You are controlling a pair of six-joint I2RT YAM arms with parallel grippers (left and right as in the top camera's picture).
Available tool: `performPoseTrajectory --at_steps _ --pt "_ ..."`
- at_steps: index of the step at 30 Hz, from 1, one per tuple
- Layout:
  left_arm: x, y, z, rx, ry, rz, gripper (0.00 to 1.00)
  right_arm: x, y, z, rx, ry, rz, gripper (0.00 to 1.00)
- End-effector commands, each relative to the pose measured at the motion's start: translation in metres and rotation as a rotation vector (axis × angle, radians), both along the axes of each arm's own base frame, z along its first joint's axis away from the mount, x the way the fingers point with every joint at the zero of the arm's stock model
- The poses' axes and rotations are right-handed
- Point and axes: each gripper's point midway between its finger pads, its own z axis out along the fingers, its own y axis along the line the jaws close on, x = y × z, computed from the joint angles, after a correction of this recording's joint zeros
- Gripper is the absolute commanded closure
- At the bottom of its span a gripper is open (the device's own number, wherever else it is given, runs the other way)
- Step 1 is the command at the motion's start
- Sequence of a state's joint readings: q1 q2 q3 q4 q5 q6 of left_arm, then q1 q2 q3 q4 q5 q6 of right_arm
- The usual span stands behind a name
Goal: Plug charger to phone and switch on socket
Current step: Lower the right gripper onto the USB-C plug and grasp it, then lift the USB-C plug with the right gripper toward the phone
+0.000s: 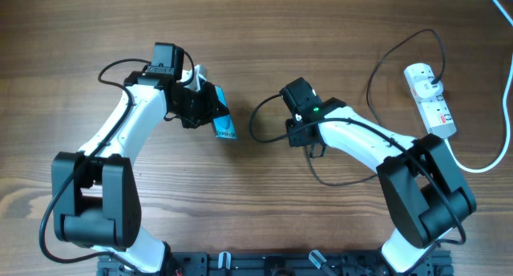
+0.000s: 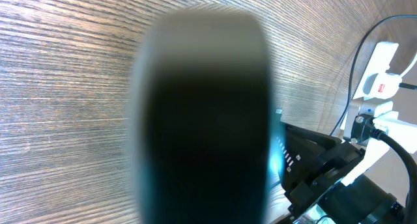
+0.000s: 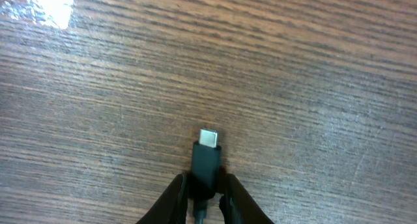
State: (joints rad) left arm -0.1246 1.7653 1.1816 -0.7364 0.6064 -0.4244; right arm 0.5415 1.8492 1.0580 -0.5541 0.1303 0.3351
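Evidently the charger's connector (image 3: 207, 162) is sitting between the closing fingers of the right gripper (image 3: 203, 183). Its metal tip is poking forward, clear of the pads, as it must be to enter a port. It is lying on the bare wooden table (image 3: 313, 68) with no phone showing in the right wrist view, so the tip is not yet lined up on anything.

The phone (image 1: 225, 125) is being held by the left gripper (image 1: 207, 107), which is clamped on one end while the teal end is jutting toward the right arm. Holding it up this way is probably giving the plug a free approach. In the left wrist view the phone is filling the middle as a dark blur, so the port cannot be made out.

Between the two grippers only a slack black loop is hanging, apparently part of the right arm's own wiring, and it may be dragging once the plug travels.

Farther right the power strip (image 1: 430, 99) is lying near the table edge, its white cord (image 1: 497, 160) curving away. It is well apart from both grippers, with its switch not yet attended to.
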Motion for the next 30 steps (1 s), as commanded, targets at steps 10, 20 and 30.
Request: performPoseTrajectory --at_steps 10,20,30 --pt "-0.002 -0.002 0.005 -0.01 -0.008 -0.003 0.96 -0.01 -0.002 -0.015 -0.009 0.048 0.022 0.96" --pt "-0.001 -0.001 0.004 -0.003 -0.01 -0.001 0.96 -0.015 -0.004 -0.016 -0.013 0.069 0.022 0.81" --pt "0.003 -0.002 0.005 -0.006 -0.028 -0.002 0.96 -0.021 0.008 -0.018 0.037 0.098 0.116 0.93"
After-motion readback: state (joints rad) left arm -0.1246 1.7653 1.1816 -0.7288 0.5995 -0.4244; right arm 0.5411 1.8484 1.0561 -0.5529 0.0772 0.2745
